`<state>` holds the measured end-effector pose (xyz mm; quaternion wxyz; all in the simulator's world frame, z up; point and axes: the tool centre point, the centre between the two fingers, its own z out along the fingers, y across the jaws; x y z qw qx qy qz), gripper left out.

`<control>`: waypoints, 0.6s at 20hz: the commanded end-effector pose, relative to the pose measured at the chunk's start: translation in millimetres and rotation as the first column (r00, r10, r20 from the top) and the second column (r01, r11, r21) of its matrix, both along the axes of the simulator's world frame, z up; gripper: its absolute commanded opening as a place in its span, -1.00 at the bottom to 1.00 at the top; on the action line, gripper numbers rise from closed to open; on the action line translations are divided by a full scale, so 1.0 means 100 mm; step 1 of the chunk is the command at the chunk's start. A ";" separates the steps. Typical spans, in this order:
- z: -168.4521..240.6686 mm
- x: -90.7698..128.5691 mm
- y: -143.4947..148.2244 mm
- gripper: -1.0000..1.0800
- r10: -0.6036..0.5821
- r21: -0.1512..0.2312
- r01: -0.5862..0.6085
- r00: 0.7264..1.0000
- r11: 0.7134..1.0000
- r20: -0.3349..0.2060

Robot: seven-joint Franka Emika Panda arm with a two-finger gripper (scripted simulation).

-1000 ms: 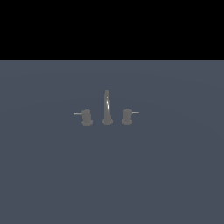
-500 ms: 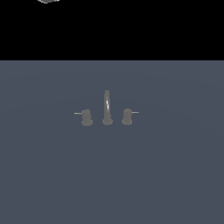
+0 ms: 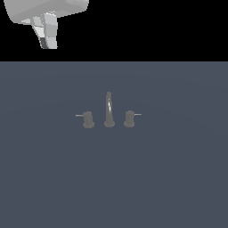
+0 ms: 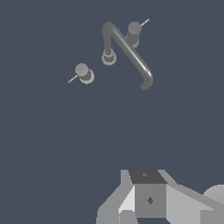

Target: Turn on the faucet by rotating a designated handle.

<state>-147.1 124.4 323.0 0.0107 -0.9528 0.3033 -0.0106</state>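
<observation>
A flat slate-blue surface (image 3: 53, 178) fills the lower part of the exterior view under a plain black background; no writing or brand mark can be read anywhere. At the exterior view's upper left, the pale grey gripper (image 3: 46, 38) hangs high against the black, cut off by the frame's edge, and whether its fingers are apart or together cannot be told. In the wrist view only blocky grey parts of it (image 4: 148, 199) show at the picture's edge.

The faucet (image 3: 108, 111) stands near the middle of the surface, small and dull dark grey. First along it, from the exterior view's left, comes the handle (image 3: 87, 119), a short cylindrical post on a wider round base, with a thin pale lever pointing to that view's left. It lies well below and to the right of the gripper, far from contact. Beside it rises the tall arched spout (image 3: 109, 109), then the twin post (image 3: 129, 118) with its lever pointing right.
</observation>
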 end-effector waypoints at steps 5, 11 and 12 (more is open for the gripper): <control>-0.34 0.28 0.17 -1.00 -0.117 0.005 0.117 0.993 0.993 -0.004; -0.62 0.53 0.29 -1.00 -0.214 0.007 0.214 0.977 0.977 -0.008; -0.66 0.57 0.31 -1.00 -0.230 0.007 0.230 0.973 0.973 -0.008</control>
